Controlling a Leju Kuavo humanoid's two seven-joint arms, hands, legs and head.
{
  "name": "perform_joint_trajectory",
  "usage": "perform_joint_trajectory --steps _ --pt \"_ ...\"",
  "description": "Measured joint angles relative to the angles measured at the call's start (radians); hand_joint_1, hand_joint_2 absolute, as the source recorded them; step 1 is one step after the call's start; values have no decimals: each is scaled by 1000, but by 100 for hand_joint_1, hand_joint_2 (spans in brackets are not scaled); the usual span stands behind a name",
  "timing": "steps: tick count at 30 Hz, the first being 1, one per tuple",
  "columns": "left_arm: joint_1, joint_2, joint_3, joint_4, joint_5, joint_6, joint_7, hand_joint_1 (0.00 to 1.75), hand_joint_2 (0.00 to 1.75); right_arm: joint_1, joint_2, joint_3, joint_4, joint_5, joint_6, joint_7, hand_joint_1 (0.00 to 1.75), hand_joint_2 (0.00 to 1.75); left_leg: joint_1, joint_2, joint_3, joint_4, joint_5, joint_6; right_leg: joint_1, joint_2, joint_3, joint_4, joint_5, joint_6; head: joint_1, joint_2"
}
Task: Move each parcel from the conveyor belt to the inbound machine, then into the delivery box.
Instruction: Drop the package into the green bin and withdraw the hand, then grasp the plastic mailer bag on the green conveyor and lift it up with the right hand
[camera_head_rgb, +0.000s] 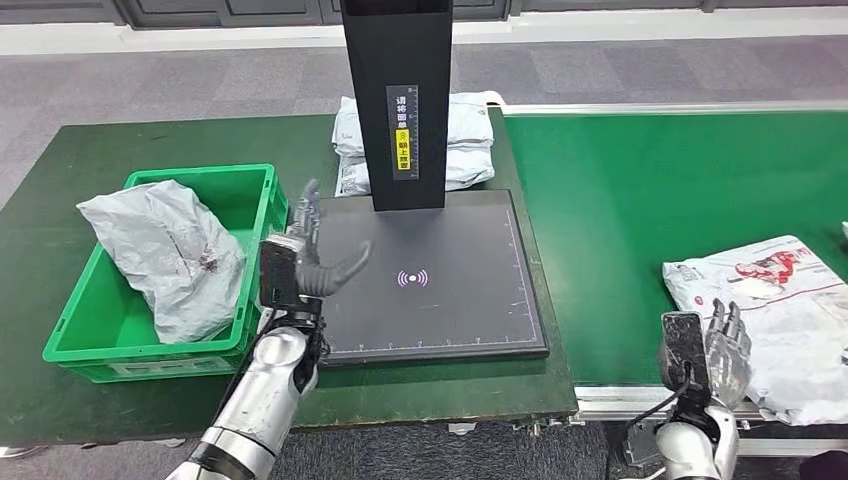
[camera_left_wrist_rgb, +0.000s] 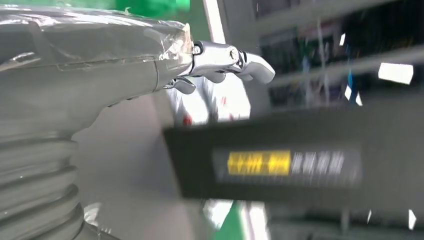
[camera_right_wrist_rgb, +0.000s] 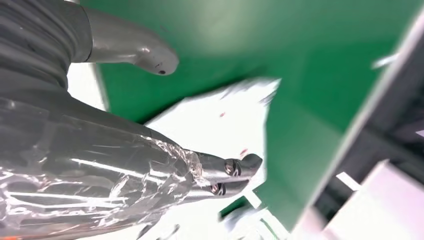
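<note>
One crumpled grey plastic parcel (camera_head_rgb: 165, 255) lies in the green plastic crate (camera_head_rgb: 262, 190); one white printed parcel (camera_head_rgb: 775, 305) sits on the green conveyor belt (camera_head_rgb: 660, 190). Left hand (camera_head_rgb: 305, 255), right hand (camera_head_rgb: 725, 350): spread, empty.

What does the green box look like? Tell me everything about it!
The green box is an open plastic crate with straight walls, a thick rim and a pale label on its front side. It sits flat on the dark green table, left of the black scanner pad. Inside lies one crumpled grey parcel bag with a dark reddish mark, leaning toward the box's left wall. The robot's left hand is raised by its right wall, fingers apart, holding nothing.
</note>
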Motion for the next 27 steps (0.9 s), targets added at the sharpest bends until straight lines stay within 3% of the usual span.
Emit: perform_joint_trajectory --steps 9,27 --pt "-23 -28 -96 132 3 -2 -4 0 175 -5 -68 -180 215 134 -25 21 0 175 0 1 0 0 -1 0 0 1 -1 0 0 0 0 0" --pt "-32 -37 -104 181 14 -2 6 0 175 -51 -98 -280 375 282 -82 95 0 175 -1 2 -1 0 -1 0 -1 1 -1 0 0 0 0 0"
